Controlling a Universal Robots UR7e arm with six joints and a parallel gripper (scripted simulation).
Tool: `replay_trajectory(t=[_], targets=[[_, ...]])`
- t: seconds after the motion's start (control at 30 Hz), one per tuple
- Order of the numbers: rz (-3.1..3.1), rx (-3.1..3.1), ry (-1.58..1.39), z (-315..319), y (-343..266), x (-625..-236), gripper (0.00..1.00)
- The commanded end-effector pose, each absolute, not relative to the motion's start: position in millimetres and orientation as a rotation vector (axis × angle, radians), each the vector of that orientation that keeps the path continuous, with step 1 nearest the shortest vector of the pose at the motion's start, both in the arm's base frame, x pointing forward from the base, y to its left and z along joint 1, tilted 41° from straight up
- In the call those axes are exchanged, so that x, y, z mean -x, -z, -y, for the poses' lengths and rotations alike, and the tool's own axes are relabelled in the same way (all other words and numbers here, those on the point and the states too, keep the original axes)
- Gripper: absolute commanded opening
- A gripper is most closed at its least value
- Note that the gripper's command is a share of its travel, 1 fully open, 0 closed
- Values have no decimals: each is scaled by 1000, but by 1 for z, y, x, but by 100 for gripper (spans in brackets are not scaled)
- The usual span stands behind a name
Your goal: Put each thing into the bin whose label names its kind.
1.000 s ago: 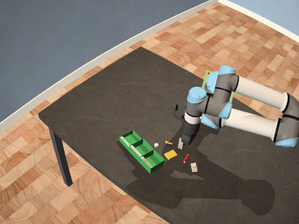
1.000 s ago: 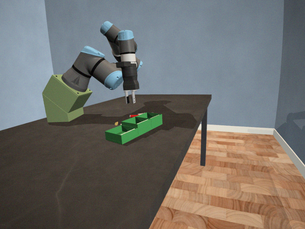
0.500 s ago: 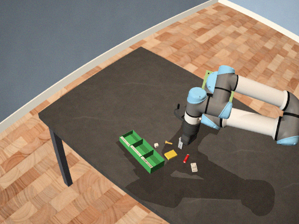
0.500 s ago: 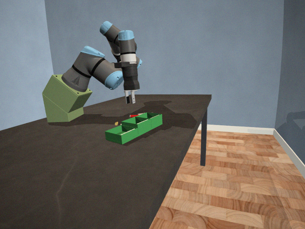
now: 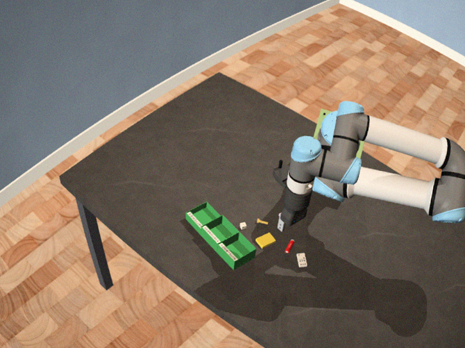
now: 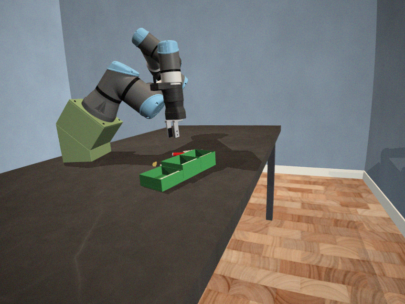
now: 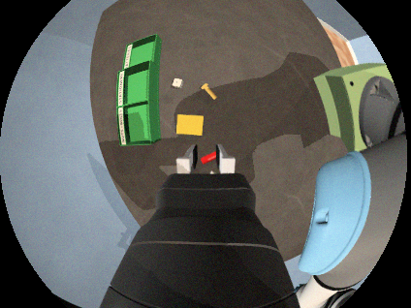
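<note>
Hovering above the tabletop, our fingers stand apart, gripping nothing. We read STATIONERY on the middle label of the joined green bins; the other labels are too blurred for us to be sure. Outside the bins lie a die, brass-coloured bolt, yellow block, red cylinder and domino.

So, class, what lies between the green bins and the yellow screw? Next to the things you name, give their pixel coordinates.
The white die [image 5: 242, 225] [image 7: 177, 83] lies between the green bins [image 5: 247, 260] [image 7: 155, 97] and the yellow screw [image 5: 262, 222] [image 7: 209, 92], as the top and wrist views show.
</note>
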State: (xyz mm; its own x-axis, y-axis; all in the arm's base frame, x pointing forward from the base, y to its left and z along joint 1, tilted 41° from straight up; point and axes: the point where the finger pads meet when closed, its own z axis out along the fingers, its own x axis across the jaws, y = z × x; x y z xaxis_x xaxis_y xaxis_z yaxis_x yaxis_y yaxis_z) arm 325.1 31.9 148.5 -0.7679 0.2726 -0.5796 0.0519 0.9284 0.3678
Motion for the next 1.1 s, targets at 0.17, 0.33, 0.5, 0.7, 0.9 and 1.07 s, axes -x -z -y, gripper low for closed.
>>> replay_trajectory(t=[0.17, 0.33, 0.5, 0.7, 0.9, 1.07], targets=[[-2450, -487, -486, -36, -148, -324, 60], [-2450, -542, -499, -36, -148, -324, 60], [-2434, -611, -527, -38, -147, -324, 60], [-2418, -662, -551, -40, -147, -324, 60], [-2400, -762, -583, -42, -147, -323, 60], [-2399, -815, -589, -42, -147, -323, 60]])
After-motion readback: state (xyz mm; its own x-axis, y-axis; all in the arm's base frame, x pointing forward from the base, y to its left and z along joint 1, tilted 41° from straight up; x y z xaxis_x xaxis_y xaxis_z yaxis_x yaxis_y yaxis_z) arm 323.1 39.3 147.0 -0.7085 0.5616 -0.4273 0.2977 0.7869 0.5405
